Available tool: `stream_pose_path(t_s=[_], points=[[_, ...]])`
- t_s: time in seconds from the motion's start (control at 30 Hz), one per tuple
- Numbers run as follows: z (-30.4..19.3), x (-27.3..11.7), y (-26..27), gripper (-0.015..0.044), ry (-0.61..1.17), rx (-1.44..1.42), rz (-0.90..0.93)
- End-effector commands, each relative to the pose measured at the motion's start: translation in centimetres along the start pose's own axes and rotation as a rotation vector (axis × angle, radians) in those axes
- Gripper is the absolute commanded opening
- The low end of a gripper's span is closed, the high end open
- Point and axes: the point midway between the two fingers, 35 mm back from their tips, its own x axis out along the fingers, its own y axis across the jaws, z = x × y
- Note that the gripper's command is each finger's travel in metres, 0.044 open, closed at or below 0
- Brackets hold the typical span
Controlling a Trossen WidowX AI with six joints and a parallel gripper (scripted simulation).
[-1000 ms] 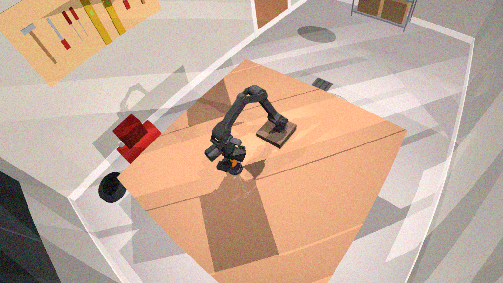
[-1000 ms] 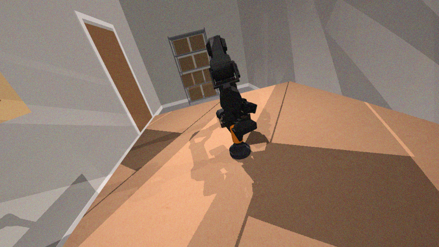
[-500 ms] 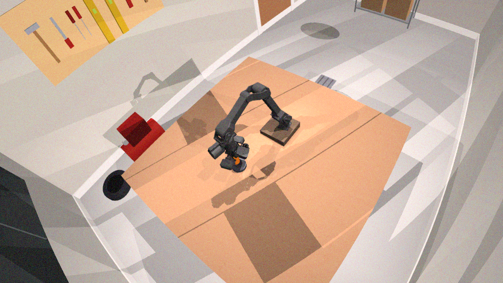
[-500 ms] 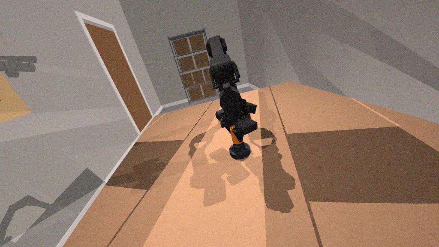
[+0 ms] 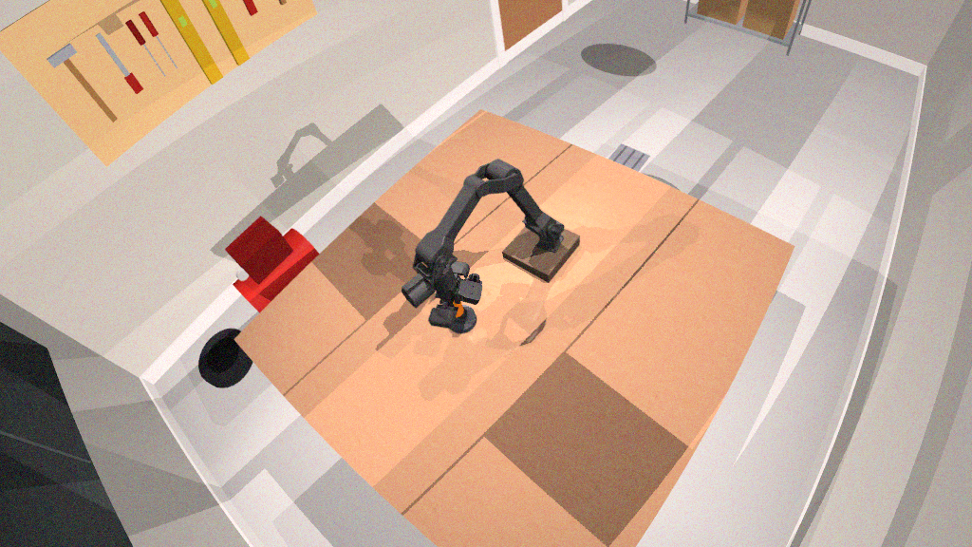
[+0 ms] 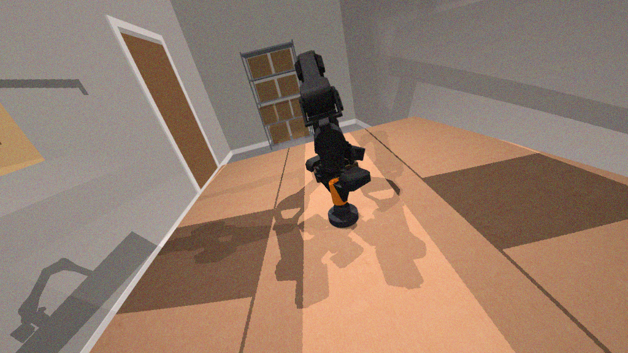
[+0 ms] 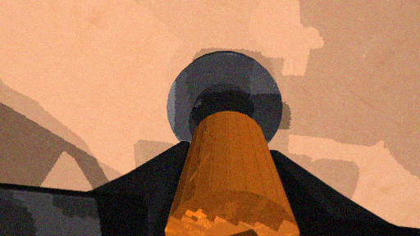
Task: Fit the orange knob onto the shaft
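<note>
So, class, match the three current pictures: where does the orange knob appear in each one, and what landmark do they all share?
Top: the orange knob is a small patch left of centre, slightly below mid-height.
Exterior: just right of centre, a little below mid-height, in the hand.
Wrist: large, from near the middle down to the bottom edge.
Shared landmark: the dark round pedestal.

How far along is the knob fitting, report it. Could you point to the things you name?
Done: the orange knob (image 5: 459, 310) (image 6: 336, 193) (image 7: 231, 164) is gripped and brought to the round pedestal (image 5: 464, 321) (image 6: 343, 217) (image 7: 225, 67).
In hand: the gripper (image 5: 452, 303) (image 6: 338, 186) (image 7: 228, 153) holds it above the base.
Left: seating it fully, then letting go. Flat alignment can't be seen.
</note>
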Motion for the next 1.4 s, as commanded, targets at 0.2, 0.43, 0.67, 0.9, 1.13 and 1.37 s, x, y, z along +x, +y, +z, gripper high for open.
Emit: stream_pose_path(t_s=[0.2,0.43,0.67,0.9,1.13,1.37], points=[[0.30,-0.16,0.28,0.0000,0.003,-0.097,-0.008],[0.40,0.21,0.39,0.0000,0.003,-0.097,-0.008],[0.29,0.26,0.27,0.0000,0.003,-0.097,-0.008],[0.29,0.26,0.27,0.0000,0.003,-0.097,-0.008],[0.19,-0.19,0.15,0.0000,0.003,-0.106,-0.008],[0.02,-0.40,-0.03,0.0000,0.004,-0.306,-0.008]])
